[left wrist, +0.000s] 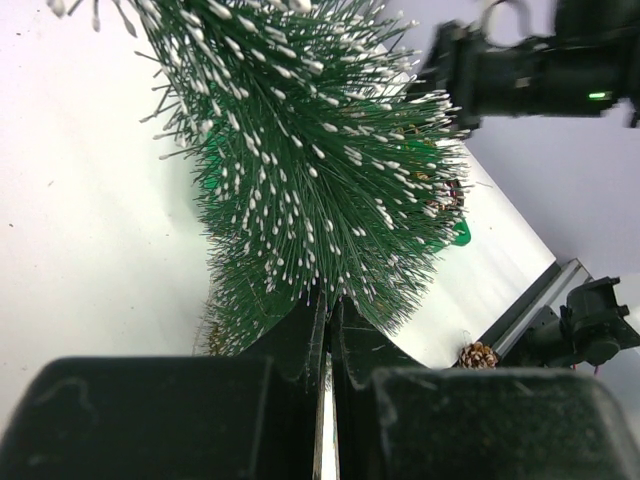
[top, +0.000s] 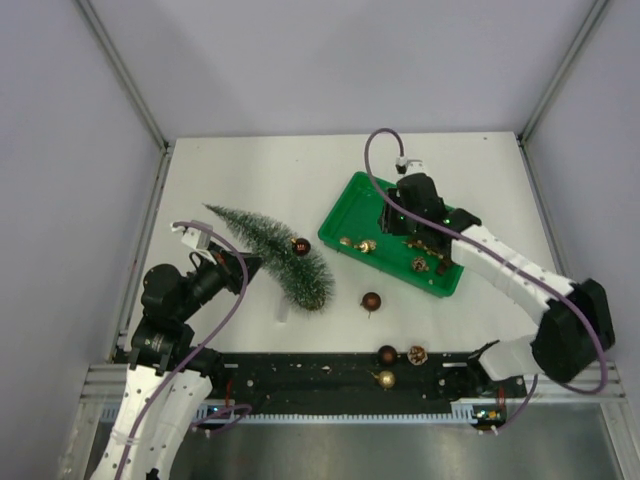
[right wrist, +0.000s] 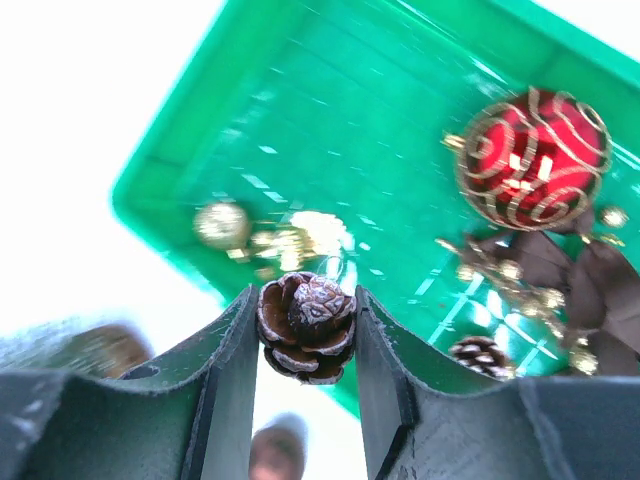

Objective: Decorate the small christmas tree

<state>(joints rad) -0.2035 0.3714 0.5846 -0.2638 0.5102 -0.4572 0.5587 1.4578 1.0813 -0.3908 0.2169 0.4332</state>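
Pine cone [right wrist: 305, 330] pinched by right tool [right wrist: 305, 300]; small christmas tree [top: 275, 255] clamped by left tool [left wrist: 328, 312]; rounded cone could be squeezed out.

The small christmas tree [top: 272, 252] is a slim, dark green bottle-brush cone with white-frosted bristle tips. It is tipped far over on the left half of the white table [top: 250, 170], with its tip pointing far-left and its broad end toward the near middle. A dark red bauble [top: 300, 245] sits on its right flank.
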